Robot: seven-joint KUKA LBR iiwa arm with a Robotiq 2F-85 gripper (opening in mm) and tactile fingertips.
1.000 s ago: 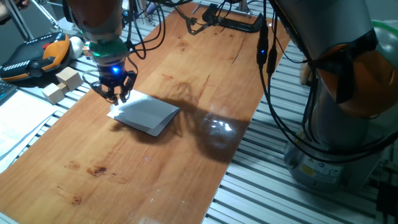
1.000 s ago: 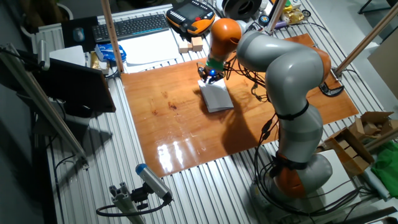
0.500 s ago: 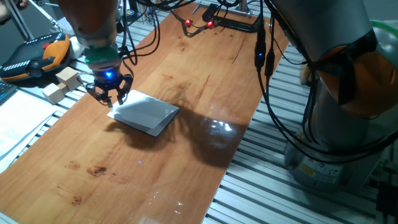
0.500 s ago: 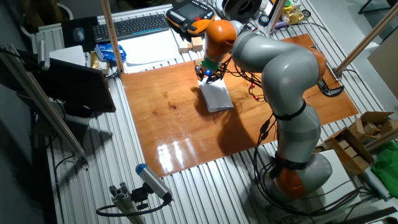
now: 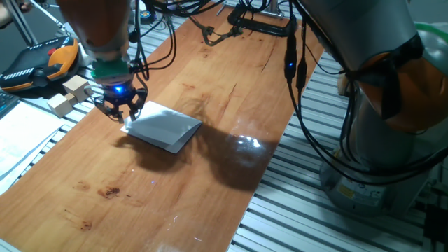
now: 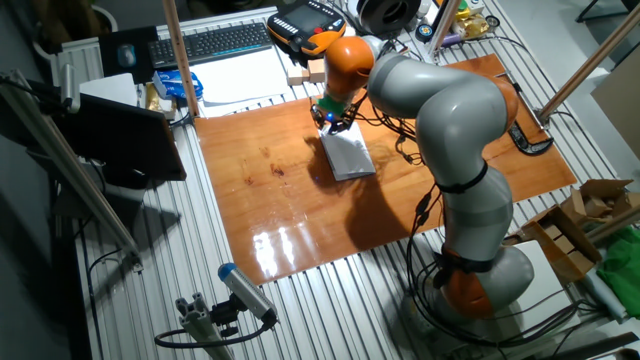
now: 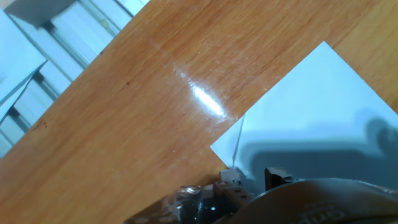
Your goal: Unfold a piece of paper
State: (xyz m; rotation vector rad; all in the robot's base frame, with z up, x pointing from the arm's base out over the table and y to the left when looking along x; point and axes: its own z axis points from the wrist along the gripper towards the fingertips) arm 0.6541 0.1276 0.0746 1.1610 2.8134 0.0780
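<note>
One fixed view: pincer [image 5: 120,114], fingers apart, at folded piece of paper's [image 5: 164,128] corner

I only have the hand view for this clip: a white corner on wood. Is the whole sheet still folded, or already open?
Observer: Folded. In one fixed view the piece of paper lies as a doubled rectangle flat on the table.
Operator: Where is the hand relative to it?
Observer: The hand is down at the sheet's corner nearest the wooden blocks, which sit just off the board's edge.
Operator: Anything else around the board?
Observer: In the other fixed view a keyboard lies beyond the board's far edge, well apart from the paper.
</note>
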